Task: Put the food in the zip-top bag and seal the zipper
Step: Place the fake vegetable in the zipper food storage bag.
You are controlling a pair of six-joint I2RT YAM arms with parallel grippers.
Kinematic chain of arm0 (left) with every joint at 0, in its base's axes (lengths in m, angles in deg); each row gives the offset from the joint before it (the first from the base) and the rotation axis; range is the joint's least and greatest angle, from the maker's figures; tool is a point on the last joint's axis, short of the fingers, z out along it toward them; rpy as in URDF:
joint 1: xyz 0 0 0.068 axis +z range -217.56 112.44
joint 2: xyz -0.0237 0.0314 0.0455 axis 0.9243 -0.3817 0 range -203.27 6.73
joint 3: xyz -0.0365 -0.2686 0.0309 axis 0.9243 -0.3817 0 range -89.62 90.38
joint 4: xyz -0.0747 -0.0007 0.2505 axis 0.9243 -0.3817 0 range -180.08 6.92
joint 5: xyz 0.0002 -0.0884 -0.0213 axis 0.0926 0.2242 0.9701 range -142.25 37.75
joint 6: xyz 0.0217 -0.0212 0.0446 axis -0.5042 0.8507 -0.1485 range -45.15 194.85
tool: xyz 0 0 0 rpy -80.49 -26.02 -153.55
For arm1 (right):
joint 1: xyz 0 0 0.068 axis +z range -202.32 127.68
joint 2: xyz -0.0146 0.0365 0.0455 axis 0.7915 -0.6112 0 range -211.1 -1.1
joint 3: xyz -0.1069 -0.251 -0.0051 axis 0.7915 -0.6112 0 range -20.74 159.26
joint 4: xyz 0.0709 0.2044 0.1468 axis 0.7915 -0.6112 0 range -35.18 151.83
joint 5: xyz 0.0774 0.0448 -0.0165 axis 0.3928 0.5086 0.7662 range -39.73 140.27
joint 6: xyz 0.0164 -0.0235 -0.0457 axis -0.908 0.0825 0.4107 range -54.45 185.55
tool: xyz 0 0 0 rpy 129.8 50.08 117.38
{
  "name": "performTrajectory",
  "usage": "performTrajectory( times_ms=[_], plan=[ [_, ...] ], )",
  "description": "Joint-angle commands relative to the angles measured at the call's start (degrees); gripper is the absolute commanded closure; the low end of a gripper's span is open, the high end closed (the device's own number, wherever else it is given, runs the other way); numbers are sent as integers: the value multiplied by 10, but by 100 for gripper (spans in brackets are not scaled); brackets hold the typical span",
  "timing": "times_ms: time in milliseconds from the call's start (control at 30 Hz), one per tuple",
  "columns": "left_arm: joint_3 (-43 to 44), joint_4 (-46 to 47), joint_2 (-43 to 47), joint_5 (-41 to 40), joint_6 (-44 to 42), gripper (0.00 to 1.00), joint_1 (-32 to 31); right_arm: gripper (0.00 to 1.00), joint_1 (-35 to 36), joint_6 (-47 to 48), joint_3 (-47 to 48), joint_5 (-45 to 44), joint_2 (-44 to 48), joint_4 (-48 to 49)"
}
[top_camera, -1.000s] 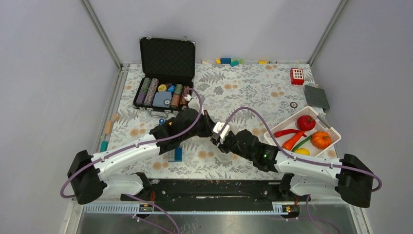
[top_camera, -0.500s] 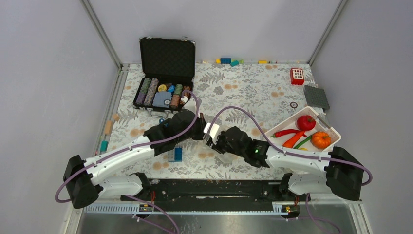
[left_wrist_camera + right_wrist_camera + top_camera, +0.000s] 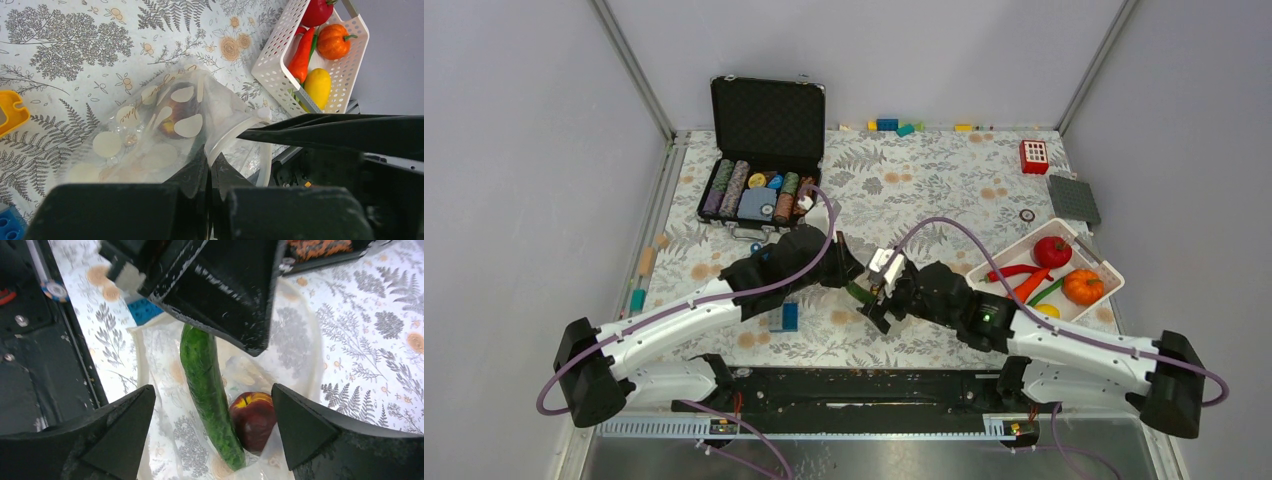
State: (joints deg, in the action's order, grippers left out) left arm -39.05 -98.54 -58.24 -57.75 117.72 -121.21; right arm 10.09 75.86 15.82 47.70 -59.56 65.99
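Note:
The clear dotted zip-top bag (image 3: 150,135) lies on the table, and my left gripper (image 3: 211,159) is shut on its mouth edge at the zipper (image 3: 235,132), holding it up. A dark red apple (image 3: 253,417) sits inside. A green cucumber (image 3: 207,385) stands tilted with its lower end in the bag beside the apple. My right gripper (image 3: 215,435) is open around it, both fingers apart from it. In the top view the cucumber (image 3: 861,293) shows between the two grippers. The white basket (image 3: 1096,306) holds a tomato (image 3: 1052,250), pumpkin (image 3: 1083,286), chili (image 3: 1012,271), carrot (image 3: 1027,288) and yellow piece (image 3: 1044,311).
An open black case of poker chips (image 3: 759,190) stands at the back left. A blue block (image 3: 790,316) lies just left of the bag. Small blocks line the back wall (image 3: 889,125), and a red block (image 3: 1033,156) and grey plate (image 3: 1073,198) sit at the back right.
My right gripper has opened and let go of the cucumber, which now rests in the bag's mouth. The right arm has drawn back slightly; the left gripper stays shut on the bag.

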Motion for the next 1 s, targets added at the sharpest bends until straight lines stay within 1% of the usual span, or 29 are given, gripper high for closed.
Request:
performTrajectory(
  times_ms=[0,133,233,333,367,400,500,633,700,767,833,900,967],
  plan=[
    [16,40,8,12,-13,100,-1,6,2,-45,-15,-24,56,9],
    [10,37,8,16,-13,100,-1,9,2,-108,-30,-61,87,30],
    [5,35,10,18,-10,100,-1,19,2,-182,-38,-45,91,61],
    [1,34,12,24,-9,100,-1,29,2,-251,-43,-24,73,84],
    [0,35,12,27,-8,100,-2,36,2,-268,-47,-23,64,103],
    [-1,35,12,30,-8,100,-2,39,2,-278,-52,-26,52,122],
    [-5,33,14,37,-7,100,-2,42,2,-292,-48,-65,14,147],
    [-12,34,20,41,-5,100,-3,45,2,-280,-52,-101,-45,191],
    [-14,34,24,42,-6,100,-6,48,2,-265,-55,-91,-80,216],
    [-15,33,28,41,-6,100,-8,59,2,-263,-50,-74,-108,223],
    [-16,33,30,39,-6,100,-9,66,2,-266,-44,-40,-137,229],
    [-15,32,31,39,-6,100,-8,67,2,-275,-43,-22,-161,236],
    [-14,30,32,38,-6,100,-9,70,2,-286,-47,-27,-181,242]
  ],
)
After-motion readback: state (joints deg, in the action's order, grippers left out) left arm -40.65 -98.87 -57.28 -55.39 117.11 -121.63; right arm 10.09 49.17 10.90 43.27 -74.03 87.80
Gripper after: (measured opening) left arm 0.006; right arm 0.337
